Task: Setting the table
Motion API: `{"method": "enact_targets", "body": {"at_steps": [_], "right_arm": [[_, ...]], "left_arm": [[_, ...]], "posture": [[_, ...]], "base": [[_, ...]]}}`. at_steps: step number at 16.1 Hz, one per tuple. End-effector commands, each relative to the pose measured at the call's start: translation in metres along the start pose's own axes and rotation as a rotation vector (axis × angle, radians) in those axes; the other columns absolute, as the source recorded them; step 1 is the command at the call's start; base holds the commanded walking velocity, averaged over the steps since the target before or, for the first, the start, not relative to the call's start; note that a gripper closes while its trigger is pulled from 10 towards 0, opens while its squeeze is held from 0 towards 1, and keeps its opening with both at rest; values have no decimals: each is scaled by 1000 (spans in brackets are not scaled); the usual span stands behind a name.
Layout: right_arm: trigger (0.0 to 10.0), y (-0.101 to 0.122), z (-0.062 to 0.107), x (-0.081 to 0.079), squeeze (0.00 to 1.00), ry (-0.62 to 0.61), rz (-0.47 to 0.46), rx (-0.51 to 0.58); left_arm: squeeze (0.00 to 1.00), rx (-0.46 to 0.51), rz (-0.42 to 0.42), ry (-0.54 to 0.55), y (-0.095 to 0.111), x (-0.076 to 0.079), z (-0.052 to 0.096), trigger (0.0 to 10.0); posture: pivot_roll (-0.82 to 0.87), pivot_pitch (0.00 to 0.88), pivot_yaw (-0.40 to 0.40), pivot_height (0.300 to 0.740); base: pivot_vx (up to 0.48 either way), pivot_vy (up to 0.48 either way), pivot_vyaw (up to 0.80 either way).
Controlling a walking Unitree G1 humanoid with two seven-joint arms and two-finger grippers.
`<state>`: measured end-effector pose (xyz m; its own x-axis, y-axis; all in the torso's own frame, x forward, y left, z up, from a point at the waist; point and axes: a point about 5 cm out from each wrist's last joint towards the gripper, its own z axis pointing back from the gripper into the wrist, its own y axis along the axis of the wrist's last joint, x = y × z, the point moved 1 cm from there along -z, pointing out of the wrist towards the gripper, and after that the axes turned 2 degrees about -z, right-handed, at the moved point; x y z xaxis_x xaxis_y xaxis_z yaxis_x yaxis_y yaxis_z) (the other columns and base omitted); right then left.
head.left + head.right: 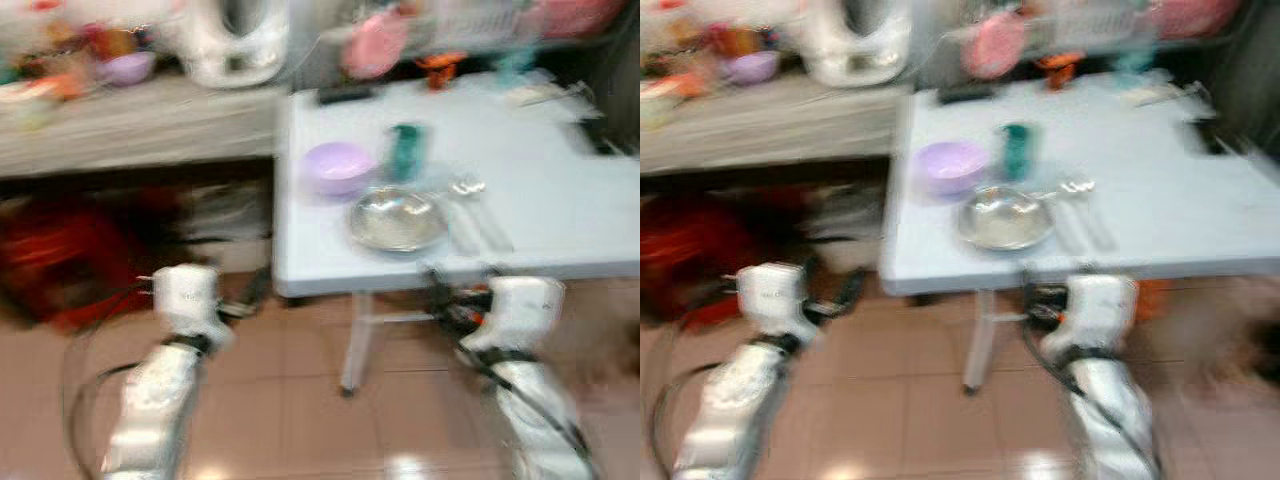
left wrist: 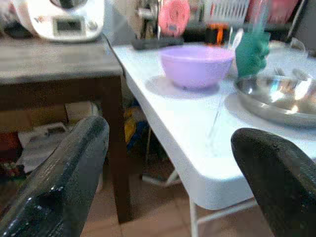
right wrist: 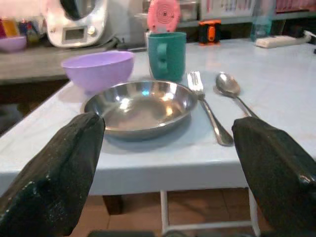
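Observation:
On the white folding table (image 1: 560, 200) a steel plate (image 3: 140, 108) lies near the front edge. A purple bowl (image 3: 98, 69) and a teal mug (image 3: 167, 55) stand just behind it. A fork (image 3: 207, 106) and a spoon (image 3: 229, 89) lie side by side to the plate's right. My right gripper (image 3: 169, 126) is open, held low in front of the table edge and facing the plate. My left gripper (image 2: 170, 134) is open too, off the table's left front corner and a little above its top. Neither holds anything.
A grey wooden counter (image 1: 120, 125) stands left of the table, with a white kitchen appliance (image 1: 235, 40) and a small purple bowl (image 1: 128, 68) on it. Red things (image 1: 60, 255) sit beneath it. A black remote (image 1: 345, 95) and clutter line the table's back. Tiled floor (image 1: 300, 400) lies below.

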<state>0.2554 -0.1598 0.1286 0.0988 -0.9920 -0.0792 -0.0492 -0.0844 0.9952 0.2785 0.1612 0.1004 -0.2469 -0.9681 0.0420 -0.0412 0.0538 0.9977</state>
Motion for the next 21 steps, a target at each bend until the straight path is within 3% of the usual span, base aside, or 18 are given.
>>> {"method": "enact_targets", "body": {"at_steps": [1, 12, 14, 15, 21], "right_arm": [[10000, 1, 2, 9, 0, -30, 15, -2], [10000, 5, 2, 9, 0, -20, 11, 22], [10000, 5, 3, 9, 0, -20, 11, 22], [10000, 5, 4, 10, 0, -21, 12, 21], [10000, 1, 12, 15, 0, -1, 19, -15]], "left_arm": [[0, 17, 6, -24, 4, 7, -3, 10000], [0, 12, 9, -21, 3, 8, -3, 10000], [0, 17, 9, -25, 3, 7, 0, 10000], [0, 13, -38, -44, 1, 7, 6, 10000], [0, 3, -116, -75, -2, -6, 28, 10000]], "posture": [[-119, 75, 91, 740], [-122, 75, 88, 740], [-122, 75, 88, 740], [-121, 76, 87, 740], [-120, 78, 81, 740]], "base": [[352, 0, 0], [341, 0, 148], [0, 0, 0], [0, 0, 0], [0, 0, 0]]}}
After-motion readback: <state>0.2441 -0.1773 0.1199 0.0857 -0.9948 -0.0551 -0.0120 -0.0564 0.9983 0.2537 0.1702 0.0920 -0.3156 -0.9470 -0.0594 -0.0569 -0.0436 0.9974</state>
